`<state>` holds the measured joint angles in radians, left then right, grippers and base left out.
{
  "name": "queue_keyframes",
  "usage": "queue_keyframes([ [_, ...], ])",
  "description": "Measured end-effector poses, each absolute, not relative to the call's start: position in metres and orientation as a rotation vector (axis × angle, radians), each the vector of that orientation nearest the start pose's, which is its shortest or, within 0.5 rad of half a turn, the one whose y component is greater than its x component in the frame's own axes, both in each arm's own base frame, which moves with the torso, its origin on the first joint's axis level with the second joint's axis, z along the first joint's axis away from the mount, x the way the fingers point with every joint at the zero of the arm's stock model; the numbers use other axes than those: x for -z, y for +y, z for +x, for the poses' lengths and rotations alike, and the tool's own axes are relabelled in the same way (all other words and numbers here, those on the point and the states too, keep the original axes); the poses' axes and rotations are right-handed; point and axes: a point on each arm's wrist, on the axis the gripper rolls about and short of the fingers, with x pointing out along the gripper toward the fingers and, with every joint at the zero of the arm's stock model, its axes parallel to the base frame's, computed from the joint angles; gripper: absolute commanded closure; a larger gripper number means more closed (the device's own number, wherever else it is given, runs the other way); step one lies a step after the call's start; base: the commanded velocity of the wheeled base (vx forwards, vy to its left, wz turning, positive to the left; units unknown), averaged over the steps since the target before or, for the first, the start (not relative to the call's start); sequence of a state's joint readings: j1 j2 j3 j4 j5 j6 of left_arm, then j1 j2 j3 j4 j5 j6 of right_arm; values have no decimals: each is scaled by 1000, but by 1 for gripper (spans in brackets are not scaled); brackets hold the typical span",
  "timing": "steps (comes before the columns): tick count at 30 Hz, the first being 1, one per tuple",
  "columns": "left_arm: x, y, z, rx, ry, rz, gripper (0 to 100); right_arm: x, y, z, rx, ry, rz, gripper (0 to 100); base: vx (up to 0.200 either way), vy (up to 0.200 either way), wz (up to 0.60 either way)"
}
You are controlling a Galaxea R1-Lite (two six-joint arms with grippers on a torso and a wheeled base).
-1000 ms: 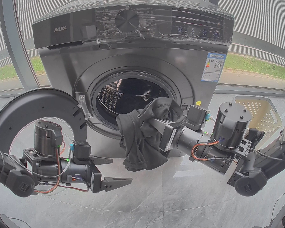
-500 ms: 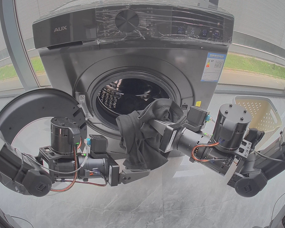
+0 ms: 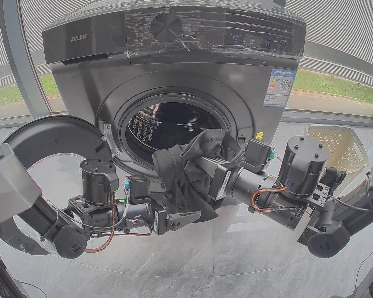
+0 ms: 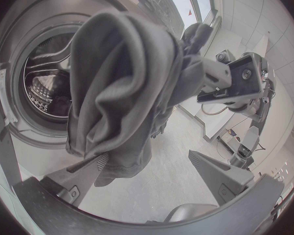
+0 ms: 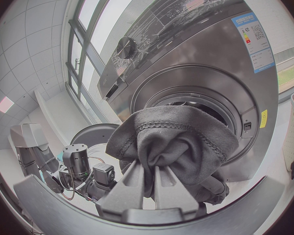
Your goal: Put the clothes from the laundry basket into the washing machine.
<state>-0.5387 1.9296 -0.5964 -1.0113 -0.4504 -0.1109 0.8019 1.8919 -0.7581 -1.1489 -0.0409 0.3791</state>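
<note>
Head view puts the loading step in hand: the right claw (image 3: pixel 201 160), pinched tight on the dark garment (image 3: pixel 182 183) drooping below it, sits on a level outstretched arm just short of the washing machine (image 3: pixel 236 87) drum (image 3: pixel 165 123), the left claw (image 4: pixel 147 162) gapes beneath that garment, so the left claw likely closes on the garment's hanging part next.
</note>
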Motion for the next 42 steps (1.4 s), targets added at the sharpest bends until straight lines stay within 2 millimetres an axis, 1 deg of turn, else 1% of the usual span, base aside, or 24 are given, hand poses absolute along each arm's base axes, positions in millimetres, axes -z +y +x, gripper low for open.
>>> queue_keyframes([
  [4,-91,-168,269,945,406,-86,0,-159,243,236,-753,134,364,100,0,0,0],
  [9,-88,-163,272,925,412,-88,0,-158,242,236,-753,136,362,100,0,0,0],
  [20,-92,-162,276,920,376,-92,0,-157,243,236,-753,139,361,100,0,0,0],
  [30,-96,-167,271,942,359,-88,0,-155,245,238,-753,137,353,100,0,0,0],
  [39,-94,-167,282,876,300,-84,0,-153,244,238,-750,144,344,100,0,0,0],
  [42,-91,-168,281,885,311,-85,0,-152,244,238,-750,144,343,100,0,0,0],
])
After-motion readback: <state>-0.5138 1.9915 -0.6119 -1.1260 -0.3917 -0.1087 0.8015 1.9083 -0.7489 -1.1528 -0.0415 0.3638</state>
